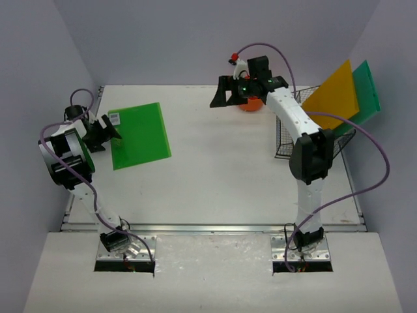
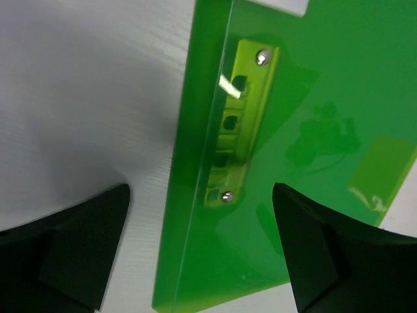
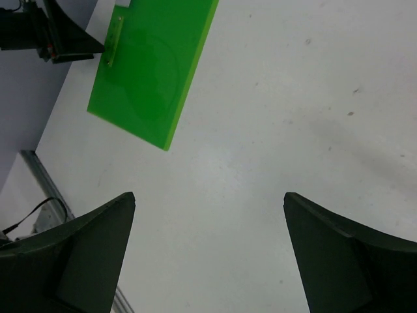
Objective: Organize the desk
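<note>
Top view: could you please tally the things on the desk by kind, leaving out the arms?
Folders: 3 (green folder, orange folder, teal folder)
Basket: 1
Orange round item: 1
Total: 5

Plain white surface (image 1: 228, 176); bright green folder (image 1: 140, 137) with white label (image 1: 115, 118) at nine o'clock; orange folder (image 1: 331, 91) and teal folder (image 1: 369, 88) in black wire basket (image 1: 283, 140) at two o'clock.

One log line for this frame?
left gripper: open, flanking green clip folder edge | right gripper: open, over bare desk | wire basket: holds orange folder, teal folder
</note>
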Motion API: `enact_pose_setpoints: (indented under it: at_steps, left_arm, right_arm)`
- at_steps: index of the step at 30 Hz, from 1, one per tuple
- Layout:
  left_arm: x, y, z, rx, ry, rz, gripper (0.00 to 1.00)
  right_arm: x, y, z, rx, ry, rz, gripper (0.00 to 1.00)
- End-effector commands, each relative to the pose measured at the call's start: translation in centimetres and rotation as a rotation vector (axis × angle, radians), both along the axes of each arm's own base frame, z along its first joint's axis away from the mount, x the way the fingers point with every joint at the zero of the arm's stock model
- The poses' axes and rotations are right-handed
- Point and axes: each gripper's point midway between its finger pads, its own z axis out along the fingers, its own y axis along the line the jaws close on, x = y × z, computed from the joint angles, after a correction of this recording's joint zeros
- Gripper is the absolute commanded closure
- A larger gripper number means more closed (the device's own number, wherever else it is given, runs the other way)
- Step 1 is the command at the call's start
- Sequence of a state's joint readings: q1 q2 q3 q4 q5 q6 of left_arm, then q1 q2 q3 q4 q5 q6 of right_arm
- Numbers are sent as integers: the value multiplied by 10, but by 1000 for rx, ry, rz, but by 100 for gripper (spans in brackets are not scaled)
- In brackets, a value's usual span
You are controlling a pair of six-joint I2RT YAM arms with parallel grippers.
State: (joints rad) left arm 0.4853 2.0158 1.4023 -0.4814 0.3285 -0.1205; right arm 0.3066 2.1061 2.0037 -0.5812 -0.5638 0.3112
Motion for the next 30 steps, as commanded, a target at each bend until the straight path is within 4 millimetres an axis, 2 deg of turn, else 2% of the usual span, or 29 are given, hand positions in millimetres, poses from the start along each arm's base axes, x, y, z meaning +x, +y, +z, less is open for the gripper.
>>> enact_pose_setpoints:
  at_steps: [1,5,7,8,9,11,14,15,16,17,19,21,23,24,28,30]
  left_arm:
    - [13,-29,-8,-130,-45,-144,15]
    - [2,-68,-30,-223,5,-302,20]
    - [-11,-91,-39,-266,30,-359,20]
    - [-11,-97,-38,-260,26,-383,20]
    - [-20,-111,-43,-271,43,-410,21]
    - [-37,-128,-53,-301,77,-429,20]
    - [-52,-142,-61,-334,107,-433,20]
    - [-54,-142,-62,-335,111,-433,21]
    - [-54,-138,-62,-321,115,-431,20]
    - [-54,-137,-61,-319,112,-432,21]
    - [-45,-120,-54,-271,89,-399,19]
    - [-26,-94,-40,-220,42,-336,17]
    - [4,-63,-17,-154,-79,-275,15]
    - [20,-54,-3,-138,-141,-254,14]
    - [82,-38,51,-82,-365,-274,14]
    - [107,-33,51,-86,-410,-277,13]
  right_arm:
    - [0,34,21,180,43,52,6]
    - [-6,44,-27,234,215,57,7]
    - [-9,48,-46,255,277,64,7]
    - [-10,50,-54,266,306,66,7]
    - [-9,51,-72,264,363,46,7]
    - [-11,58,-85,257,379,56,7]
    - [-10,66,-110,249,411,60,7]
    - [-6,67,-116,245,411,55,7]
    - [-5,68,-130,232,425,47,6]
    - [-4,68,-130,231,420,49,6]
    - [4,71,-144,224,413,41,5]
    - [10,73,-149,226,396,43,5]
    - [15,74,-153,227,391,38,5]
    - [15,74,-155,227,389,41,5]
    - [6,74,-156,229,413,54,5]
    - [-2,72,-152,228,426,63,5]
